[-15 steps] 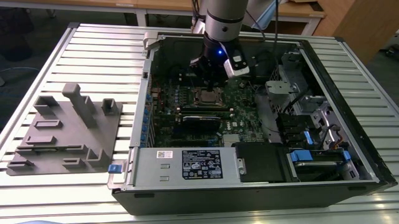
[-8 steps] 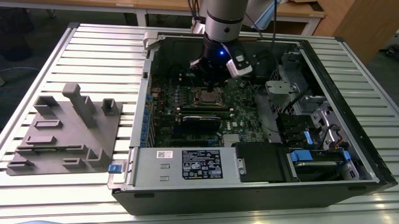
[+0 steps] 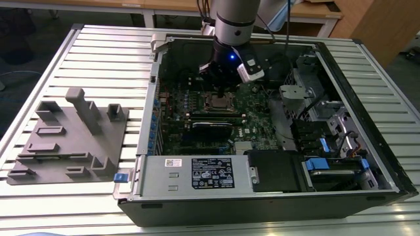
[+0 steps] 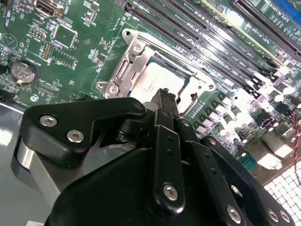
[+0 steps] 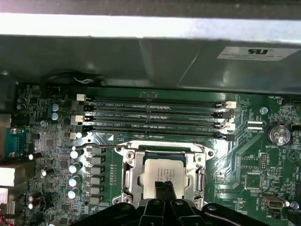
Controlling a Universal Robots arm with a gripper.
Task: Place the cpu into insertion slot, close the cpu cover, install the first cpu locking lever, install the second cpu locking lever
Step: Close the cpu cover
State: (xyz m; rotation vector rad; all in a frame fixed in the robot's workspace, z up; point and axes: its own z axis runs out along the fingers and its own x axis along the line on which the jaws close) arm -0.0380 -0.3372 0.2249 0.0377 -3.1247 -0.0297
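The cpu point(image 5: 160, 170) lies flat in the insertion slot point(image 3: 217, 102) on the green motherboard, its silver top showing in both wrist views point(image 4: 160, 84). The cpu cover point(image 5: 130, 175) is a silver frame lying down around the chip point(image 4: 129, 66). My gripper point(image 5: 164, 187) hangs right above the near edge of the chip, fingers pressed together with nothing between them point(image 4: 164, 96). In the exterior view the gripper point(image 3: 220, 91) reaches down into the open computer case over the socket. A thin wire lever point(image 5: 101, 147) runs along the socket's far side, beside the memory slots.
Several long black memory slots point(image 5: 155, 115) lie just beyond the socket. Capacitors point(image 5: 74, 167) stand beside it. The case wall point(image 3: 196, 174) and drive bays point(image 3: 328, 162) ring the board. A grey fixture block point(image 3: 72, 137) sits on the slatted table at the exterior view's left.
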